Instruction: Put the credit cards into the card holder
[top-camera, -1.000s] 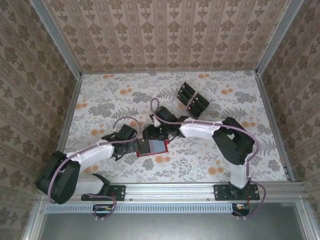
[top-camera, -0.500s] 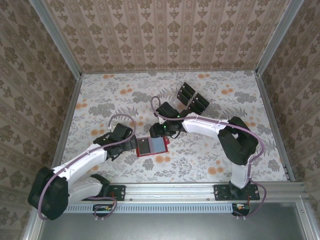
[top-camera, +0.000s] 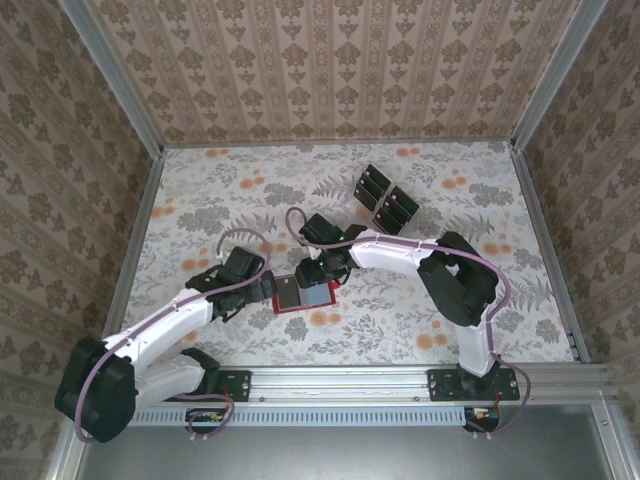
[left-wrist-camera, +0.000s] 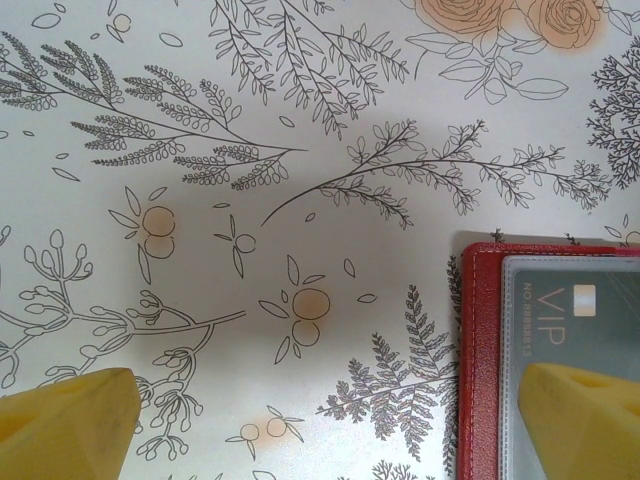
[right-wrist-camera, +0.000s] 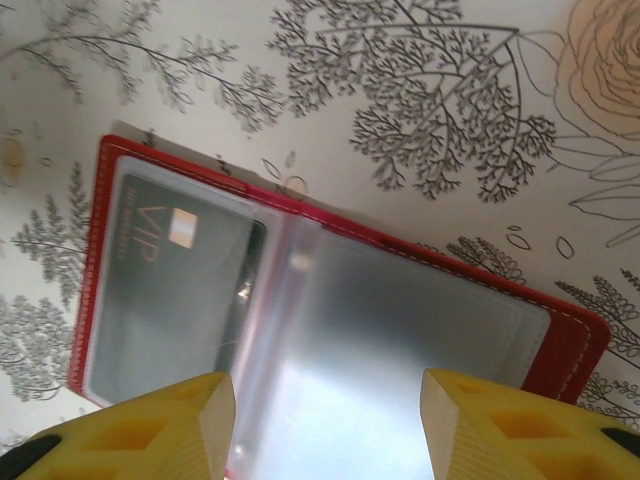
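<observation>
The red card holder (top-camera: 305, 296) lies open on the floral table. One dark credit card marked VIP (right-wrist-camera: 170, 270) sits in its left clear pocket (left-wrist-camera: 575, 310). My left gripper (top-camera: 262, 288) is open at the wallet's left edge (left-wrist-camera: 480, 350); one yellow fingertip (left-wrist-camera: 585, 415) hangs over the card, the other (left-wrist-camera: 60, 425) over bare table. My right gripper (top-camera: 318, 272) is open over the wallet's shiny clear sleeve (right-wrist-camera: 400, 330), holding nothing. More black credit cards (top-camera: 372, 185) lie in two small groups at the back, the second group (top-camera: 396, 208) beside the first.
Patterned walls with metal corner posts close in the table on three sides. A metal rail (top-camera: 340, 382) carrying both arm bases runs along the near edge. Open table lies left and right of the wallet.
My left gripper has risen straight up a little at the left edge of the wallet. My right gripper lifted away toward the back, then came down again over the wallet's upper part.
</observation>
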